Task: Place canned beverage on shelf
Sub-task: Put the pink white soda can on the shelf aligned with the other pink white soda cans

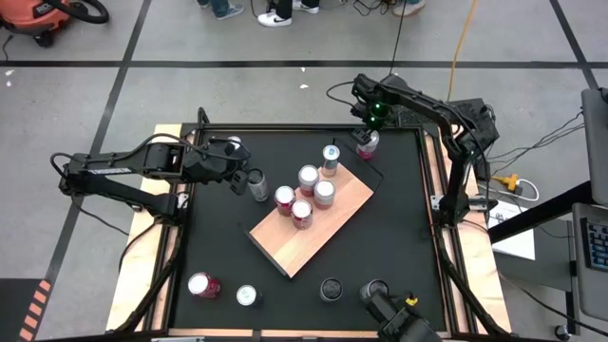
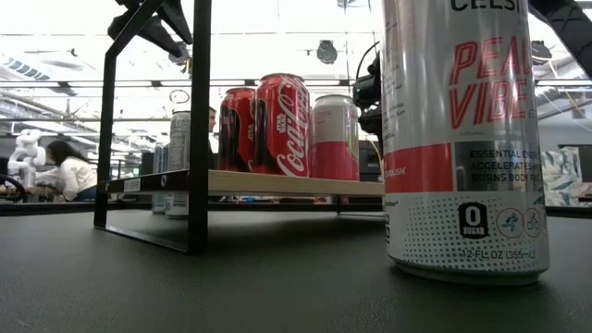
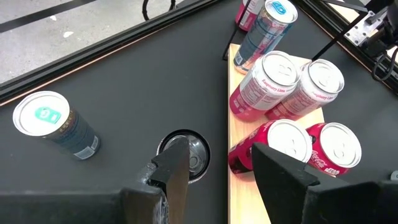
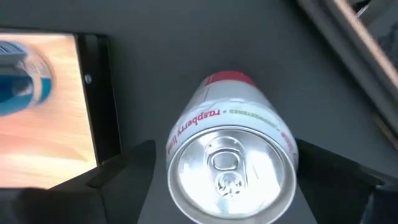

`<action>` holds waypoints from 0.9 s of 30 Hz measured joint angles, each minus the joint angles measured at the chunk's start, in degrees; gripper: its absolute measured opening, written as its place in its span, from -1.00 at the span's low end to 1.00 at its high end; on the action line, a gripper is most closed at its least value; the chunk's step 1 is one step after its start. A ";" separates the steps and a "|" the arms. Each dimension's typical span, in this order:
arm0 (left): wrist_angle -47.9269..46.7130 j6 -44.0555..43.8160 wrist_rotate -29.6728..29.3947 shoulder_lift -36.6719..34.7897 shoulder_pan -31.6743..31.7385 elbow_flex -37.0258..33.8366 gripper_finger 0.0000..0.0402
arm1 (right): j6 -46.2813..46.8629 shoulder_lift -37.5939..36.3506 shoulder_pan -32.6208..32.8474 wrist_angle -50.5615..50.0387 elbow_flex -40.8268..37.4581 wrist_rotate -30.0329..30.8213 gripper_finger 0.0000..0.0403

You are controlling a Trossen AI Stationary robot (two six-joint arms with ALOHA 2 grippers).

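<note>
Evidently the right end effector (image 4: 227,165) stood wide astride a raspberry can (image 4: 229,158) beside the shelf's (image 1: 328,223) far corner: rigid, slick, best gripped mid-wall.

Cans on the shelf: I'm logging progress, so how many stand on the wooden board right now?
5, clustered on one half of the shelf: a blue-topped can at the corner, two pale pink cans in front of it, and two red cola cans nearest the middle. None seems hidden.
</note>
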 joint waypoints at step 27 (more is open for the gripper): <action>0.16 -0.04 -0.04 0.00 0.02 0.00 -0.12 | -2.48 -4.27 0.09 -1.82 -0.11 -1.04 0.26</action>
